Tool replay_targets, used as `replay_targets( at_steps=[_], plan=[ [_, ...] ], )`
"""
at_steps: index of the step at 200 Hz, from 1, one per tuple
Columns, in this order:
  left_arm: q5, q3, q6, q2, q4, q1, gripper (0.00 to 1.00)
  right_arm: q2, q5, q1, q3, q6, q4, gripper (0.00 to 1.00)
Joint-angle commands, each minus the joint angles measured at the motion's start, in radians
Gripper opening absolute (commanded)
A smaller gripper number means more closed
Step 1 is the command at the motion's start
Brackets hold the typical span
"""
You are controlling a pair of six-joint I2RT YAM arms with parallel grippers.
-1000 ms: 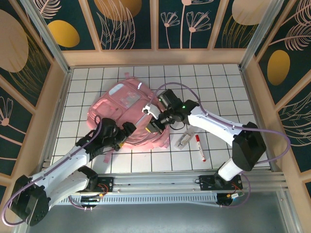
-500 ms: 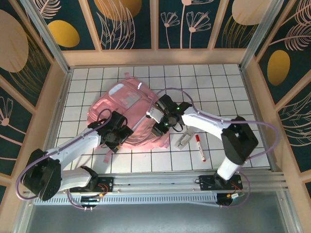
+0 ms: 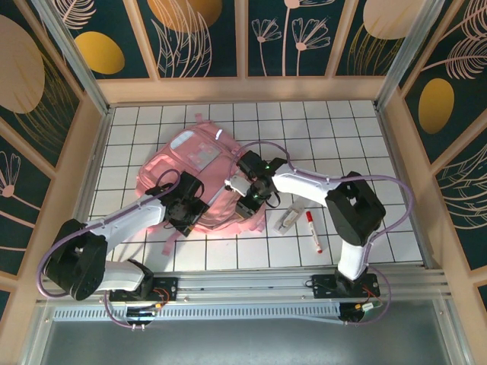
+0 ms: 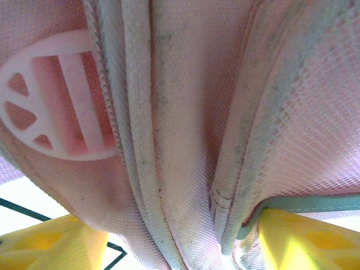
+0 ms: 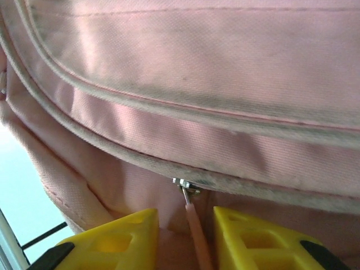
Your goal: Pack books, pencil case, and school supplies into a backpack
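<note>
Backpack [image 3: 190,152] in soft pink lies a bit left of the middle of the top view, on the white tiled table [image 3: 342,137]. It has a pale patch [image 3: 204,158] on its upper part. If the patch has words on it, they are too small to read.

Both arms reach in to the lower edge of the backpack, one from each side.

Close up, the left gripper [image 4: 180,247] has its yellow fingers [image 4: 45,244] spread wide at the bottom corners of the frame. Folds of the pink bag with grey edging hang between them. A strip of table shows between the left-hand finger and the cloth, so it is not pinching. A white plastic buckle [image 4: 56,101] sits on the bag at the upper left.

The right gripper [image 5: 185,242] has its fingers a little way apart at the bottom of its frame. A thin pink zip pull [image 5: 198,230] hangs in the gap, closer to the right-hand finger, and it is not squeezed. The small metal slider [image 5: 187,184] sits just above it on the zip line.

To the right of the backpack, a white marker [image 3: 313,232] with a red cap lies on the tiles. A small clear packet [image 3: 286,220] lies just beside it. Their print is too tiny to read.
</note>
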Motion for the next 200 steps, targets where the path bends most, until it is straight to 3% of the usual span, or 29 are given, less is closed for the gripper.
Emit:
replay_targets(
  at_steps=[1, 23, 37, 43, 53, 67, 127, 161, 181, 200],
  plan=[
    [-0.086, -0.040, -0.053, 0.032, -0.062, 0.019, 0.68, 0.023, -0.047, 0.009, 0.020, -0.006, -0.086, 0.30],
    [-0.092, -0.039, -0.051, 0.039, -0.061, 0.024, 0.64, 0.022, -0.037, 0.009, 0.008, -0.006, -0.087, 0.27],
    [-0.101, -0.037, -0.048, 0.040, -0.062, 0.029, 0.54, 0.015, -0.043, 0.009, 0.008, 0.001, -0.074, 0.09],
    [-0.108, -0.037, -0.044, 0.043, -0.062, 0.032, 0.47, 0.008, -0.036, 0.008, 0.008, 0.009, -0.067, 0.00],
    [-0.121, -0.038, -0.024, 0.041, -0.055, 0.039, 0.34, -0.008, -0.020, 0.007, 0.007, 0.016, -0.057, 0.00],
    [-0.157, -0.034, 0.031, 0.040, -0.044, 0.055, 0.00, -0.056, 0.019, 0.003, -0.002, 0.048, -0.025, 0.00],
    [-0.277, 0.025, 0.372, -0.002, -0.069, 0.234, 0.00, -0.301, 0.269, 0.012, -0.116, 0.266, 0.160, 0.00],
    [-0.396, 0.103, 0.686, 0.026, -0.065, 0.317, 0.00, -0.361, 0.490, 0.012, -0.217, 0.313, 0.217, 0.00],
    [-0.322, 0.119, 0.831, 0.109, -0.060, 0.390, 0.00, -0.398, 0.501, 0.014, -0.273, 0.361, 0.269, 0.00],
    [-0.347, 0.151, 0.893, 0.165, -0.077, 0.433, 0.00, -0.421, 0.477, 0.032, -0.312, 0.394, 0.311, 0.00]
  ],
)
